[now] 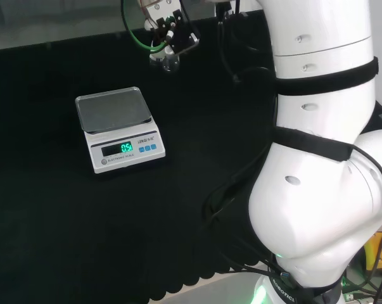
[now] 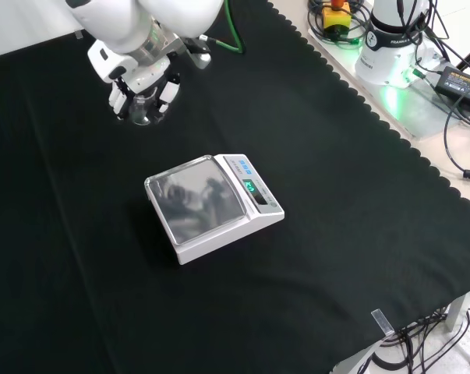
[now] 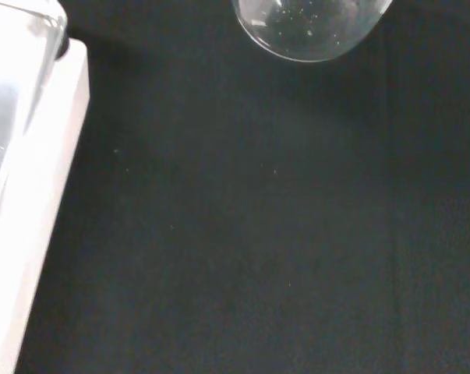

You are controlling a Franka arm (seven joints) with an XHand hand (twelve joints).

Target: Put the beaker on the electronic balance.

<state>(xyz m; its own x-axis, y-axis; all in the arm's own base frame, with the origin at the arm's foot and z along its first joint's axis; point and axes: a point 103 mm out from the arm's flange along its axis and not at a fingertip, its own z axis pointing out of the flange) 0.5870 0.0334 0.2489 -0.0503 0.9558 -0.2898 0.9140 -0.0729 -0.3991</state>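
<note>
An electronic balance [image 2: 213, 204] is seen on the black cloth [image 2: 336, 202], its steel pan bare and its lit display turned toward the cloth's scalloped edge in the front view. Everything else is placed from that balance. In the front view the hand [image 2: 145, 84] is found farther off than the balance and to its left, well apart from it. In the head view the hand [image 1: 168, 35] is seen beyond the balance [image 1: 120, 130] and to its right. A small clear beaker [image 2: 142, 109] is enclosed between the black and white fingers [image 2: 167, 91], which are curled around its sides, so the beaker is grasped by the hand. In the head view the beaker's [image 1: 168, 61] lower part is seen below the fingers. Whether its base touches the cloth cannot be told. In the wrist view the beaker's round glass base [image 3: 309, 27] is seen close to the camera, with a white corner of the balance [image 3: 24, 195] well apart from it across bare cloth.
</note>
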